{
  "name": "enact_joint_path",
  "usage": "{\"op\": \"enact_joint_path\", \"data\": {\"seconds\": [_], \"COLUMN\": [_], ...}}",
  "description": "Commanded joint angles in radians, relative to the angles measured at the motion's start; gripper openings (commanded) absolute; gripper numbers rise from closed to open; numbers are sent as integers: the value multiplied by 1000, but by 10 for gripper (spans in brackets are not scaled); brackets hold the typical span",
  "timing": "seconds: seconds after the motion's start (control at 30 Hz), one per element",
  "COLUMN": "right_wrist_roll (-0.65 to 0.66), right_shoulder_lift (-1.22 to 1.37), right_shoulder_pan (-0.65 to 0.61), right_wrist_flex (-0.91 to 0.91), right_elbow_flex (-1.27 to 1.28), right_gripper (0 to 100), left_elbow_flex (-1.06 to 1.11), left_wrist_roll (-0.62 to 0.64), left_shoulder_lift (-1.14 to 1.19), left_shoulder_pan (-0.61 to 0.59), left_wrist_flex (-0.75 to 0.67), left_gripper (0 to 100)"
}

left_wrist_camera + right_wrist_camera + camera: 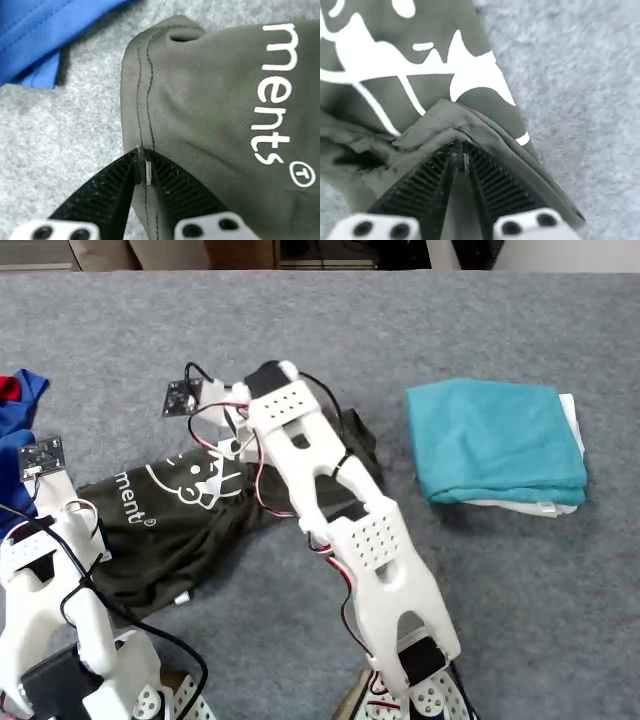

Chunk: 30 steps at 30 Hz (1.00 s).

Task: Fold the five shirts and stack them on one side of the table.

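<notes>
here, left jaws shut empty over olive shirt [210,100] hem, right jaws pinching its fold

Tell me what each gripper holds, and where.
Left gripper holds nothing, shut over the dark green shirt's stitched hem; right gripper pinches a bunched edge fold.

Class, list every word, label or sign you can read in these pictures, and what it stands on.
On the dark shirt: white lettering, partly hidden at the cloth's edge; no whole word reads.
After it, a small circled mark.
On the teal shirt and blue shirt: no print seen.
</notes>
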Motion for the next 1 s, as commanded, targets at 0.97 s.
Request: {"op": "enact_joint_path", "data": {"seconds": [0.97], "right_wrist_roll": [-167], "right_shoulder_lift": [-745], "right_shoulder_pan": [77], "right_wrist_flex": [293], "right_elbow_flex": [470], "right_gripper": [5], "left_elbow_flex": [-574], "left_wrist_roll": [152], "left_shoulder_lift": [137], "left_shoulder_pan": [-176], "left_wrist_flex": [879], "left_gripper": [198]}}
